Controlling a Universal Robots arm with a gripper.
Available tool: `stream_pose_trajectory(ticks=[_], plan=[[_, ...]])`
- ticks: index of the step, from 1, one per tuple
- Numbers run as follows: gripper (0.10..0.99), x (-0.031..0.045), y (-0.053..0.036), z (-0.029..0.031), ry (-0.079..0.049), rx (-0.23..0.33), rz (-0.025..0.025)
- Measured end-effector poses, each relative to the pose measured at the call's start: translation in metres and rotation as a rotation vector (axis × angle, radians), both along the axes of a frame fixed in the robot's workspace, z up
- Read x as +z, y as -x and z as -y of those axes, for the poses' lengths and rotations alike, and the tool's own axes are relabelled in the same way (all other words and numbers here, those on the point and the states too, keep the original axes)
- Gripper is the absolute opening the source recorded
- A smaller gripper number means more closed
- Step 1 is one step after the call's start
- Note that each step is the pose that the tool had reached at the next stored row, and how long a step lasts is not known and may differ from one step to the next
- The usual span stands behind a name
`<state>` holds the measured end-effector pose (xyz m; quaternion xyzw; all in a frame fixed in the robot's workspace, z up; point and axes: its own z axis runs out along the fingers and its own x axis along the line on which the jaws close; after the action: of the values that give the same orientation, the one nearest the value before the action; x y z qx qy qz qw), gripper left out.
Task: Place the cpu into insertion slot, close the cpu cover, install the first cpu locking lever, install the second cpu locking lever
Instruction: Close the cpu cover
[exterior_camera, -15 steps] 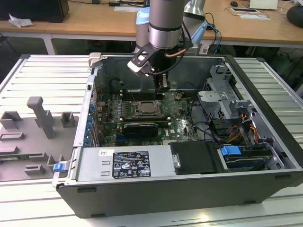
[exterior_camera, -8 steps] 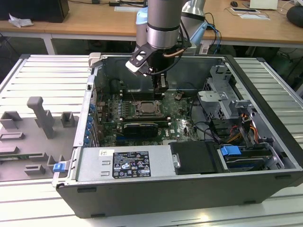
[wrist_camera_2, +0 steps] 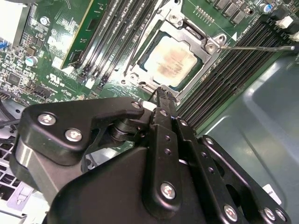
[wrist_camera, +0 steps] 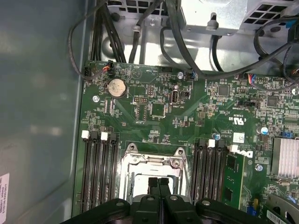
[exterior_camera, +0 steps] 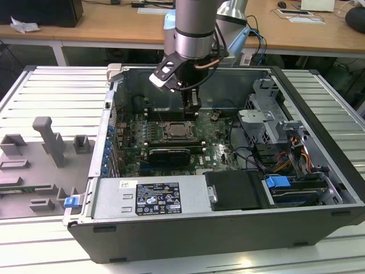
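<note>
The cpu sits in the insertion slot with the cpu cover down, a lever beside it looks loose, and the fingers are pressed together, empty.

Ribbed metal table, computer case, grey fixture

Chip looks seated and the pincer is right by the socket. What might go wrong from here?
The shut pincer hangs close to the cover edge; a slip could scrape the chip. One thin lever juts free over the memory slots, so the cover may not be clamped yet.
</note>
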<state>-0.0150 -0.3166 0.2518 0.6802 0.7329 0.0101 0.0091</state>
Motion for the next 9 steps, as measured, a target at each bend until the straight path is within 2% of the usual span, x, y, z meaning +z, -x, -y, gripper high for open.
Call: stream_pose_trajectory(ticks=[9], plan=[[0.106,-0.0001,0.0065,0.0000,0.000,0.000,0.0000]])
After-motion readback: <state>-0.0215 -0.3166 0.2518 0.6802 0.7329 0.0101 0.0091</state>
